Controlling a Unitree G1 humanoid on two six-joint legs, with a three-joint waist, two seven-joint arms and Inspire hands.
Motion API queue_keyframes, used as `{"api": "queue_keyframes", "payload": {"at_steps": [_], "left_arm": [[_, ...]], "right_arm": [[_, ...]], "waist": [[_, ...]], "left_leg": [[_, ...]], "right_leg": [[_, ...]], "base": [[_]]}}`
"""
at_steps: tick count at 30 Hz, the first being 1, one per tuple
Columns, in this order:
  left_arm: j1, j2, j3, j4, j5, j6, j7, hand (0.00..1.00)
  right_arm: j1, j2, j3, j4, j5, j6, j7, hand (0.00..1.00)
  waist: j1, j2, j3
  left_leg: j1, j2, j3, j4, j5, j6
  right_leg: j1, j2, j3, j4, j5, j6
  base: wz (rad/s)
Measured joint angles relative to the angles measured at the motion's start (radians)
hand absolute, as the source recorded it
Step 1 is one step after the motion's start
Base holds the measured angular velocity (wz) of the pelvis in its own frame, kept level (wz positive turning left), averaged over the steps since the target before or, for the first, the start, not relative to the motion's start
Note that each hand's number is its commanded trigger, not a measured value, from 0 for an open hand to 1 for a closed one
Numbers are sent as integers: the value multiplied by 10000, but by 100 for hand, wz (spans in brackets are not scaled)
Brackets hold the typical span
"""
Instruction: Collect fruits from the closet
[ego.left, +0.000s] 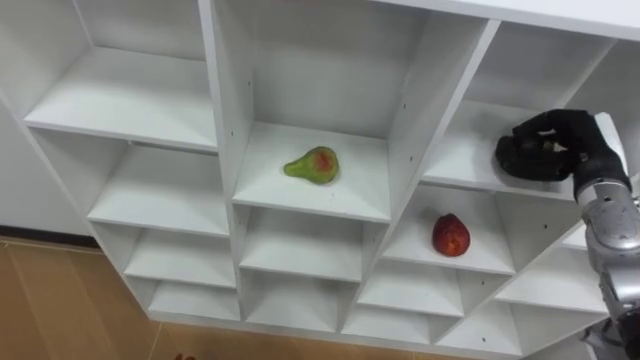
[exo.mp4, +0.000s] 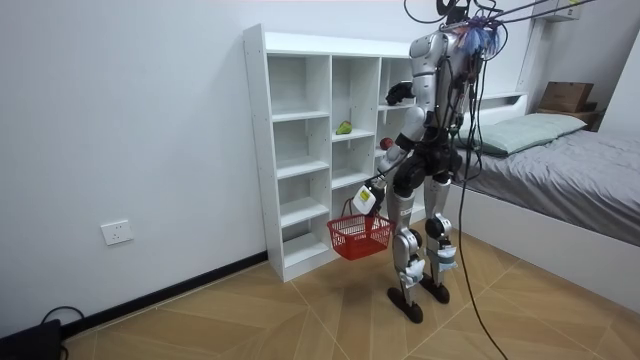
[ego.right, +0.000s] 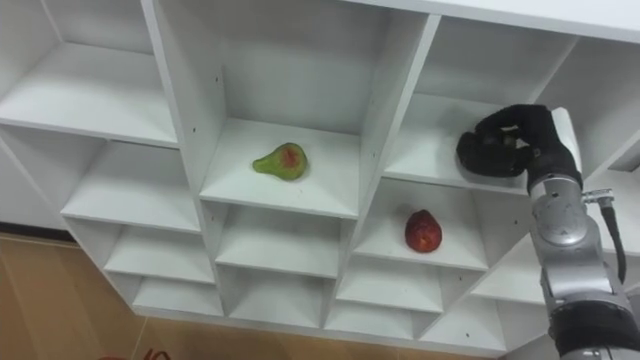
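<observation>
A green pear with a red blush (ego.left: 313, 165) lies on its side in the closet's middle compartment. One shelf lower and to the right sits a round red fruit (ego.left: 450, 235). My right hand (ego.left: 545, 148) is raised into the upper right compartment, above the red fruit, resting on that shelf with its fingers curled. I cannot make out anything inside the curled fingers. In the room view my left hand (exo.mp4: 366, 197) hangs low at my side, curled round the handle of a red basket (exo.mp4: 360, 235).
I stand facing the white open-shelved closet (exo.mp4: 290, 150), which stands against the wall. Its other compartments (ego.left: 140, 95) hold nothing. A bed (exo.mp4: 560, 150) lies behind me at the room view's right. Wooden floor (exo.mp4: 250, 320) stretches to the room view's left.
</observation>
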Motion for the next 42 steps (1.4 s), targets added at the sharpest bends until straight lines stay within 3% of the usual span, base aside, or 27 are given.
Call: {"api": "queue_keyframes", "payload": {"at_steps": [5, 10, 15, 18, 25, 29, 37, 42], "left_arm": [[-134, -2, 6, 0, -66, -8, -11, 100], [-226, -24, 3, -36, -83, -12, -10, 100], [-263, -45, -73, -18, -87, -70, 149, 100], [-389, -55, -181, -57, -88, -82, 174, 100], [-311, -287, -221, -919, -99, -82, 239, 100], [-460, -337, -429, -945, -104, -83, 241, 100], [-712, -464, -898, -952, -941, -80, 75, 100], [-981, -448, -1325, -1166, -1088, -147, 74, 100]], "right_arm": [[27, 78, 13, -145, 500, 58, 265, 100], [669, 479, 14, -1407, 1126, 202, 550, 100], [1522, 1133, 20, -2987, 1607, 204, 912, 100], [1935, 1246, 211, -3810, 2348, 302, 1256, 100], [2560, 1277, 624, -4892, 3934, 609, 2111, 100], [2675, 1696, 743, -5262, 3976, 724, 2599, 100], [3483, 1951, 1376, -6520, 3904, 918, 3096, 100], [3498, 1988, 2186, -6383, 3884, 854, 3158, 100]], "waist": [[-7, 10, -6], [-81, 77, 7], [-293, 355, -70], [-306, 507, -95], [-336, 519, -101], [-546, 523, -99], [-570, 522, -96], [-481, 507, -13]], "left_leg": [[7, 2, 52, 4, 3, -4], [-21, 5, 142, -17, 2, -3], [-42, -10, 175, -39, 4, 3], [-41, 10, 228, -78, 5, 2], [9, 34, 507, -131, 6, 4], [4, 42, 558, -126, 3, 7], [0, 61, 692, -126, 4, 7], [-6, 65, 691, -139, 3, 7]], "right_leg": [[1, 1, 112, 1, 1, -2], [-58, 2, 167, 1, 1, -2], [-90, -10, 231, 1, 1, -3], [-125, 0, 294, 0, 1, -2], [-179, 1, 532, -9, 2, -4], [-183, -2, 514, -8, 5, -9], [-244, 5, 555, -1, 11, -19], [-264, 25, 710, 0, 29, -47]], "base": [[0], [-4], [-1], [-5], [-10], [-2], [-4], [-2]]}}
